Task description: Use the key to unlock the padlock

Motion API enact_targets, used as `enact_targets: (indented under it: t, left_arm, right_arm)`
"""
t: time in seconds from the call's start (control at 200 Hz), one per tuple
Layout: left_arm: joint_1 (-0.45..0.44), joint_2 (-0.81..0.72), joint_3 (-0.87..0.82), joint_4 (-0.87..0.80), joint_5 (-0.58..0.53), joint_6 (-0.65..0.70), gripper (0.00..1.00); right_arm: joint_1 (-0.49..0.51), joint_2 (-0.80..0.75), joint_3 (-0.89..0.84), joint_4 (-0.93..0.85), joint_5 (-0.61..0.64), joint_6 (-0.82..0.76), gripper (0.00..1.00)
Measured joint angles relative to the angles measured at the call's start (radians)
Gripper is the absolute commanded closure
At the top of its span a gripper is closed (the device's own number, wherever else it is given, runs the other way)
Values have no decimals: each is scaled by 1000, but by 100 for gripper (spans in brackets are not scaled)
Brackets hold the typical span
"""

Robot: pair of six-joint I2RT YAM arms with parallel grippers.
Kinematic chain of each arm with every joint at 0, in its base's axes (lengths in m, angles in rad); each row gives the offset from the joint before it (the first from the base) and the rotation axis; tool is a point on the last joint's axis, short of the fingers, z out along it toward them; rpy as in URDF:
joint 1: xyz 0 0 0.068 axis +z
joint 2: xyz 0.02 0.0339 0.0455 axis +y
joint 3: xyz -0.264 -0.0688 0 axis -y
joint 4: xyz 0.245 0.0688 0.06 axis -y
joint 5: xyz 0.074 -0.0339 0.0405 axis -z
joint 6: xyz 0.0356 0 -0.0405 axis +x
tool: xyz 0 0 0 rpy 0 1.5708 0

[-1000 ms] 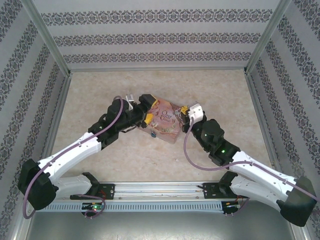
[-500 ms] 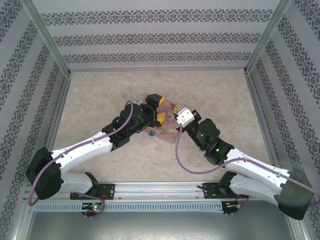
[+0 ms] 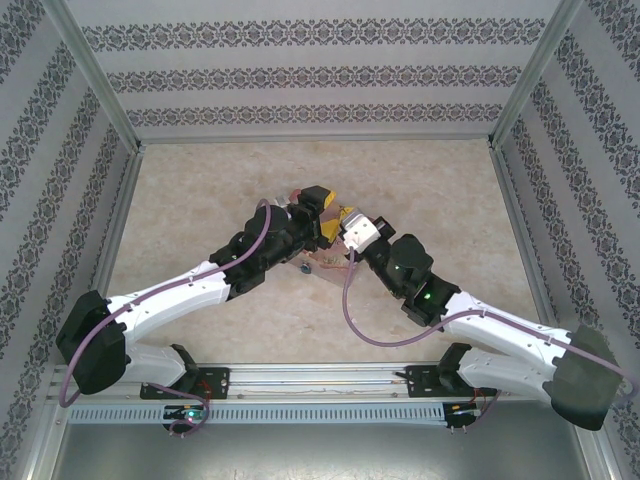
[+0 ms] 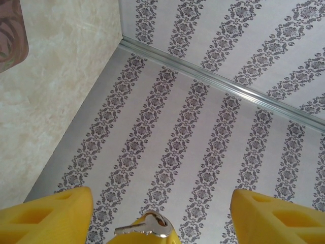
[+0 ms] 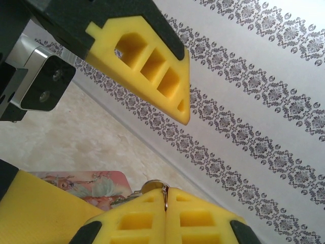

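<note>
My right gripper (image 5: 166, 195) is shut, and the key's silver head (image 5: 152, 185) pokes out above its yellow fingertips. In the left wrist view the key (image 4: 147, 227) lies sideways on those fingertips, midway between the wide-apart fingers of my open left gripper (image 4: 162, 199). Both grippers meet over the pink tin (image 3: 325, 262) in the top view: the left gripper (image 3: 320, 208) and the right gripper (image 3: 338, 220). A small blue spot at the tin's near left edge looks like the padlock (image 3: 303, 267). One left finger (image 5: 147, 56) hangs just above my right gripper.
The pink tin's corner (image 5: 86, 184) lies below and left of my right fingertips, and its edge shows at the top left (image 4: 10, 35). Patterned walls (image 3: 320, 75) enclose the beige table (image 3: 200, 190) on three sides. Purple cables loop beside both arms.
Both arms have closed in over the tin: the left gripper moved right and the right gripper moved left, so the two now meet with the key between the left fingers.
</note>
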Motion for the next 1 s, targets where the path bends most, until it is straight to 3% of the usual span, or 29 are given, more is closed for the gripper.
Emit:
enact_targets:
  t: [0.999]
  left_arm:
    - [-2,-13,-5,22,-34,-21,80]
  right_arm:
    - [39,-45,2,6,-7,-5,100]
